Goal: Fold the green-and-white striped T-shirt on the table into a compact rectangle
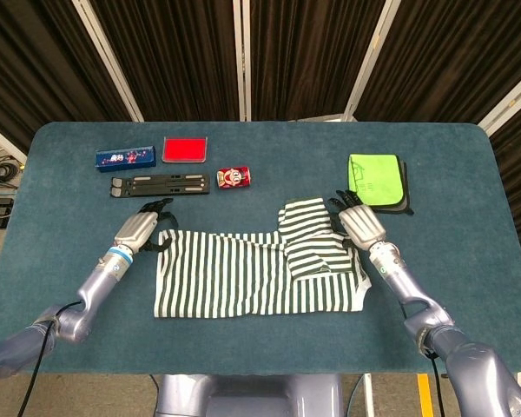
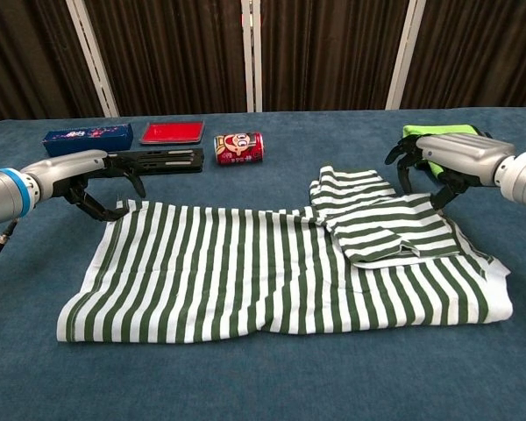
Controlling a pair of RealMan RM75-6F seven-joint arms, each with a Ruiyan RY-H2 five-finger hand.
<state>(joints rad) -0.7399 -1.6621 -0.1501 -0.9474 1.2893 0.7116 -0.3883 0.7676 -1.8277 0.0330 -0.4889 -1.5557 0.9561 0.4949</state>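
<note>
On the blue felt table [image 1: 469, 287], before dark curtains [image 1: 304, 52], striped T-shirt [image 1: 243, 278]

Nothing legible here: the blue box [image 2: 87, 137] and red can [image 2: 238, 148] carry printing, all too small to read.

T-shirt [image 1: 260, 271] lies mid-table, can [image 1: 234, 177] behind it, cloth [image 1: 374, 180] behind right.

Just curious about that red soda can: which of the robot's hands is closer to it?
The left hand. It sits to the left of the can and nearer the robot, at the shirt's corner; the right hand is farther off, by the green cloth.
</note>
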